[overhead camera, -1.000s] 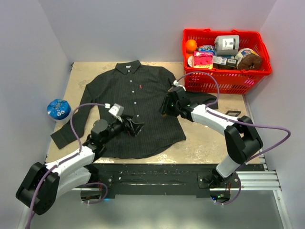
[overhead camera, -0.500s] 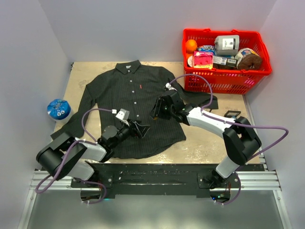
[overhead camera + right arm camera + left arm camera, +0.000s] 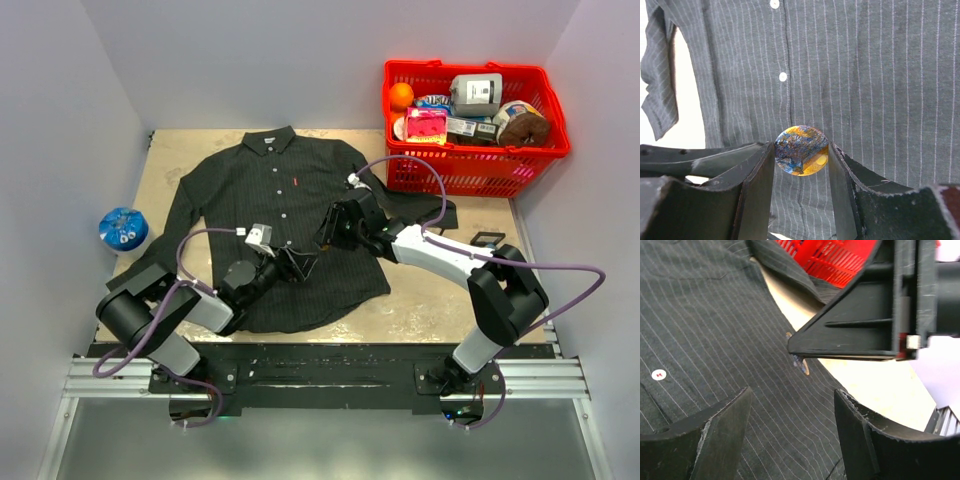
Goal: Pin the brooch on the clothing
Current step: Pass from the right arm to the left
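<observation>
The right end effector point(image 3: 801, 150) is closed on the round blue-and-orange brooch point(image 3: 800, 151), seen face-on in its wrist view and edge-on in the left wrist view; the top view shows it as a small orange spot. The left end effector point(image 3: 791, 397) gapes empty above the shirt point(image 3: 250, 190), which lies flat on the surface point(image 3: 440, 290).

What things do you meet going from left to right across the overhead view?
blue round object → collar of the clothing → right gripper, shut on the brooch → red basket
</observation>
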Controlling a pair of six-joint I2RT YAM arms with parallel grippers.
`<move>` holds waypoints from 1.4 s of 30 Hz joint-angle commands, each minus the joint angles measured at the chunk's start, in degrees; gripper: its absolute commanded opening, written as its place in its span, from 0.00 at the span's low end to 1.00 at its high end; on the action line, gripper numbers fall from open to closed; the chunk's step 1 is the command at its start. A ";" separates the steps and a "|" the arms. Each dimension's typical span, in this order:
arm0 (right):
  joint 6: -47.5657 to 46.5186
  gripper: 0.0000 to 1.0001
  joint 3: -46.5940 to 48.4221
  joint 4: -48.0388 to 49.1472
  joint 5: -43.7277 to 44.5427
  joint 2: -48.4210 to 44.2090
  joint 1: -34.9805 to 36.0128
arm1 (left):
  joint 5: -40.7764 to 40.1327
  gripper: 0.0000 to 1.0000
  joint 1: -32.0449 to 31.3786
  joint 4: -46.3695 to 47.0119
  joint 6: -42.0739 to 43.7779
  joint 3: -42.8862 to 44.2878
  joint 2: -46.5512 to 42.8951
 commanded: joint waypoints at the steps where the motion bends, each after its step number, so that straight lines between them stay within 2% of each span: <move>1: 1.62 0.33 0.69 3.33 -1.39 -1.01 0.33 | -3.76 0.70 -0.60 9.72 -1.94 2.69 1.84; 7: 1.71 0.34 0.07 3.51 -1.31 -1.36 0.42 | -6.40 0.66 -1.03 2.78 -5.02 7.00 2.46; 19: 2.06 0.34 0.60 4.12 -2.18 -1.45 0.51 | -7.27 0.59 -1.39 -2.85 -5.46 10.43 3.86; 25: 2.23 0.34 0.25 4.30 -2.10 -1.54 0.77 | -8.15 0.47 -1.56 -4.52 -4.50 12.01 4.92; 30: 2.85 0.34 -0.19 4.92 -3.06 -1.45 0.95 | -10.96 0.42 -1.91 -11.36 -4.76 15.35 4.48; 33: 2.76 0.34 -0.37 4.83 -2.98 -1.62 0.95 | -13.25 0.36 -1.91 -12.87 -4.32 15.70 3.86; 34: 2.76 0.34 -0.37 4.74 -2.98 -1.63 0.95 | -13.60 0.29 -1.91 -12.96 -4.14 15.61 3.69; 40: 2.94 0.35 -0.45 5.00 -3.24 -2.15 0.95 | -15.18 0.09 -2.09 -14.01 -2.47 16.31 3.69; 42: 2.94 0.39 -0.46 5.09 -3.24 -2.76 0.95 | -15.27 0.02 -2.00 -14.80 -1.60 16.58 3.51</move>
